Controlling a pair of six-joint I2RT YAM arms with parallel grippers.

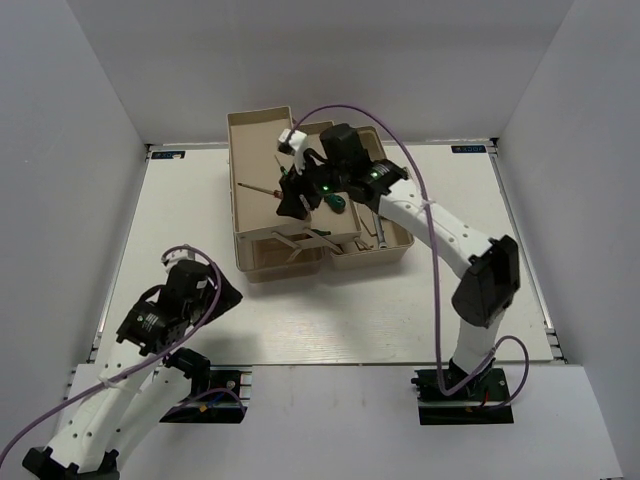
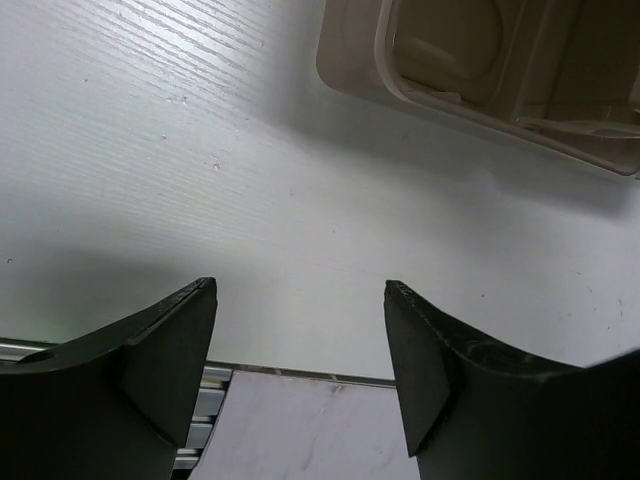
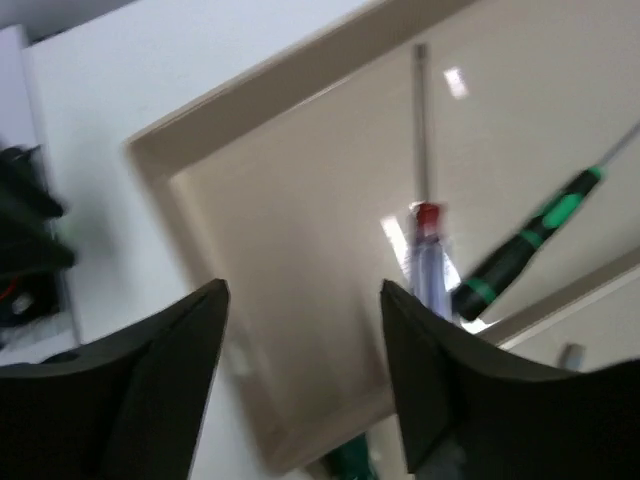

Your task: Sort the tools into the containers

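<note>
I have the right arm [image 1: 440, 225] reached out over the toolbox [image 1: 290, 262] in the upper middle of the overhead frame. The right fingers [image 3: 160, 390] are spread apart with nothing between them, poised above the beige tray [image 3: 250, 85] that fills the wrist view. Two tools already lie in that tray at the right of the frame. One is the blue-and-red-handled screwdriver [image 3: 430, 265], its shaft pointing toward the top edge. The other is a slim dark-handled screwdriver [image 3: 520, 245] with green bands, angled toward the upper right, and their handle ends nearly meet. I read the open, empty fingers over them as a hand either done with a drop or not yet committed to a grasp, and I cannot say which. In the overhead frame a green handle [image 1: 336, 204] shows in the box just right of the hand. A different compartment would make sense for it, since like tools belong together. The left arm [image 1: 150, 320] sits folded at the lower left. Its left fingers [image 2: 150, 370] are also open and empty over bare worktop [image 2: 300, 180], with only a corner of the toolbox showing at the upper right of its view. I keep it parked there so the two arms do not crowd each other over the box. I see no tool lying loose on the worktop in any view, so I judge the sorting close to finished.
</note>
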